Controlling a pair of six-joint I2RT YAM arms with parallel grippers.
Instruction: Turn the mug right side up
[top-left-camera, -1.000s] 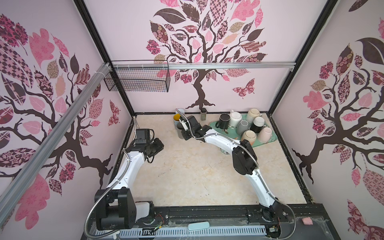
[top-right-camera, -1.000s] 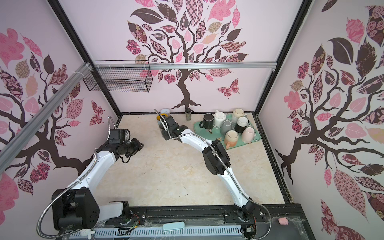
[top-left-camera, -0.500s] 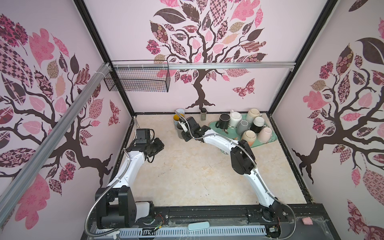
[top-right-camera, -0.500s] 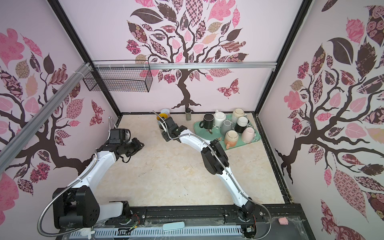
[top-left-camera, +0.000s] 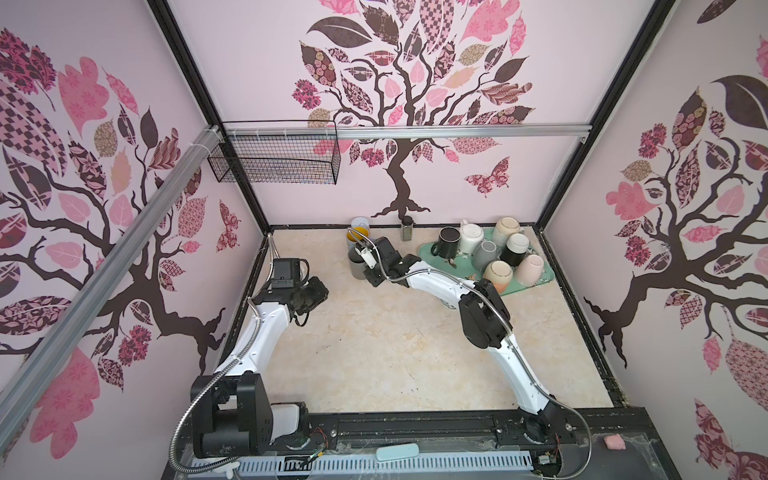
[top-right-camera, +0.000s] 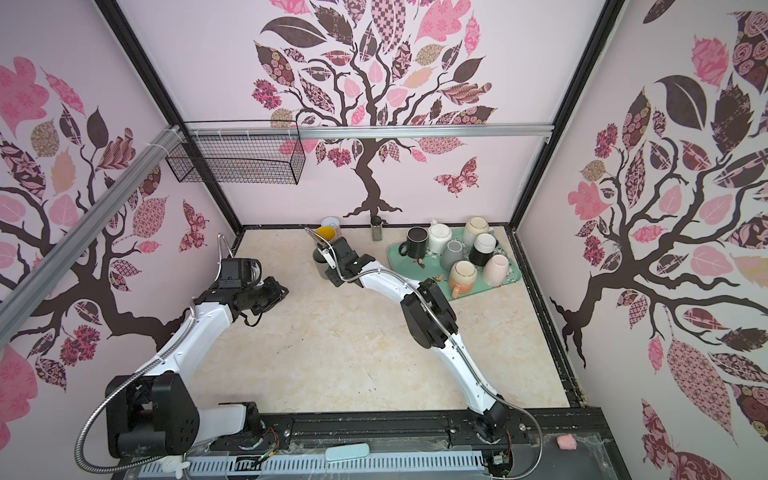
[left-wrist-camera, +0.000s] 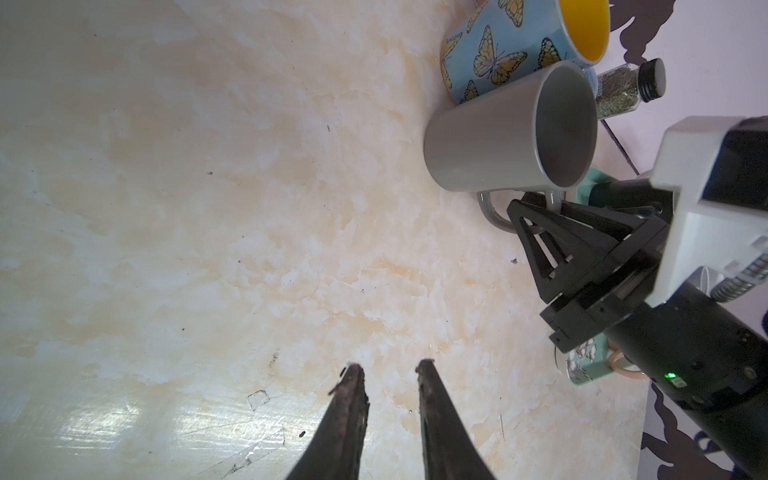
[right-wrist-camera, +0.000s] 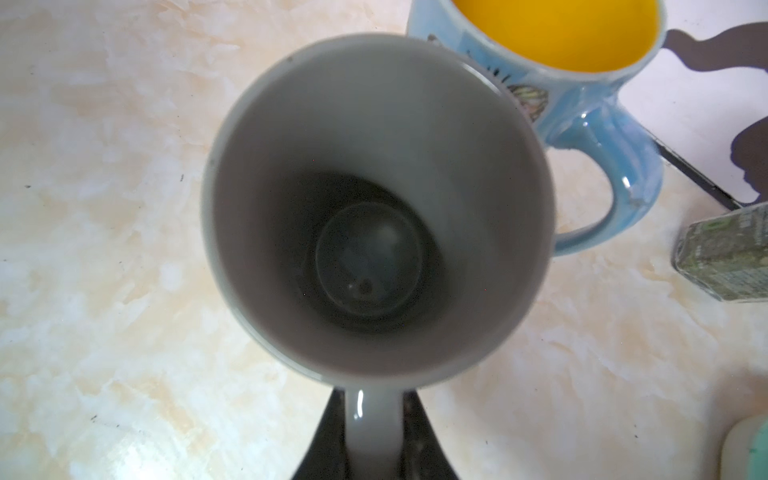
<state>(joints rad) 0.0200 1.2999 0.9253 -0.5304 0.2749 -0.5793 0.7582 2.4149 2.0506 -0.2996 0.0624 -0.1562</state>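
gripping the upright glossy grey mug by its curved handle, right claw clenched; left claw parted, empty.

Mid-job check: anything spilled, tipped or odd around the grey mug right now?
Nothing spilled or broken. The grey mug stands mouth up, the right gripper closed on its handle. Only oddity: it sits very close to the butterfly mug; whether they touch I cannot tell. The left gripper is open and empty.

At least nine mugs (seven on tray), one spice jar
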